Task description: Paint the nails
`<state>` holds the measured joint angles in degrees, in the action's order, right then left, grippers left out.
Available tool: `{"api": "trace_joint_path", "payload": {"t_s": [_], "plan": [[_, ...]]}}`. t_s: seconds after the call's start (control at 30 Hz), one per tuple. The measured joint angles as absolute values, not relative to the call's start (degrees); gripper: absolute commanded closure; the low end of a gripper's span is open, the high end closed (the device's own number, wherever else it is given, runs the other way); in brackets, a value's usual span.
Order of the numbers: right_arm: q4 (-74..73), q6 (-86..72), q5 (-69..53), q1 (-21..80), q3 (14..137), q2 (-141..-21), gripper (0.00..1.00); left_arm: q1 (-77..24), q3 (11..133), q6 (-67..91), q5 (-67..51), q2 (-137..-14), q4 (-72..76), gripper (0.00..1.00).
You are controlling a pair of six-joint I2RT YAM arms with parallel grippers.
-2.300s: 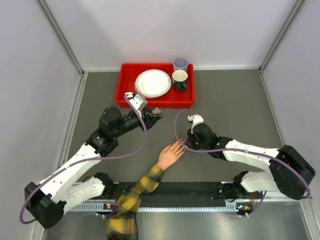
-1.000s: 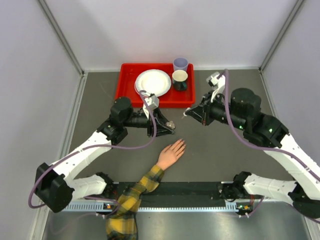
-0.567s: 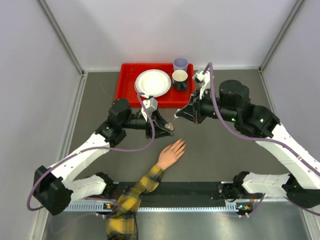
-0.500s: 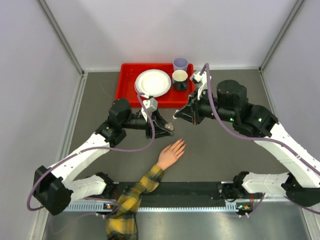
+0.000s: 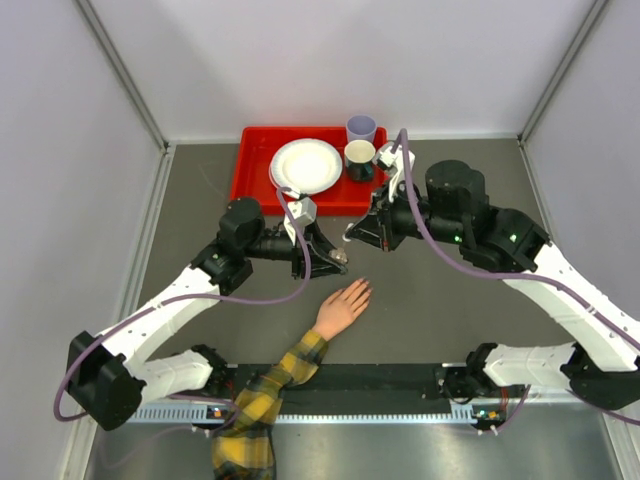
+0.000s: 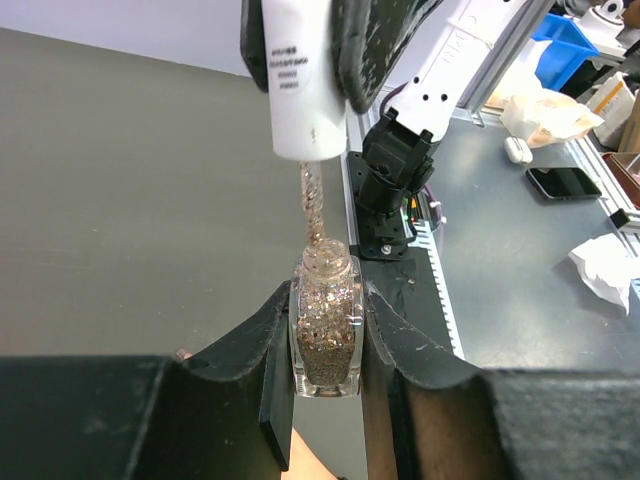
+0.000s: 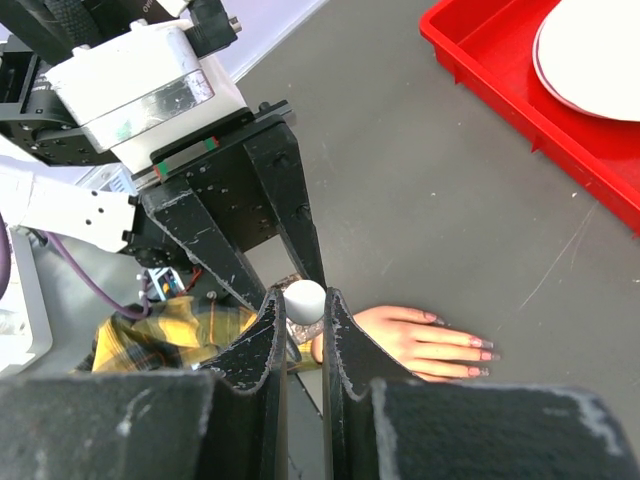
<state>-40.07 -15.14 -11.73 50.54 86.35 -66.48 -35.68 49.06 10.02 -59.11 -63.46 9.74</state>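
Nails (image 7: 484, 344), below both jaws, not touching

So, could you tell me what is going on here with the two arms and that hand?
The left end effector is shut on a small clear bottle of glittery polish, holding it upright above the table. The right end effector is shut on the white cap, and the brush under it reaches down to the bottle's mouth. The mannequin hand lies flat on the table close by; neither arm is at its nails.
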Motion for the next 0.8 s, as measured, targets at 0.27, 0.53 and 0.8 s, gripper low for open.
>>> {"api": "trace_joint_path", "payload": {"t_s": [0.27,0.53,0.8], "plan": [[-40.0,-15.1,-11.9,50.6,86.4,-67.4,1.0,-35.7,49.1,9.5,-59.0,-63.3,8.8,1.0],[-40.0,-15.2,-12.1,50.8,86.3,-67.4,1.0,-35.7,49.1,9.0,-58.8,-62.8,8.7,1.0],[-40.0,-15.2,-12.4,51.0,86.3,-67.4,1.0,-35.7,49.1,8.8,-58.1,-62.8,8.5,1.0]]}}
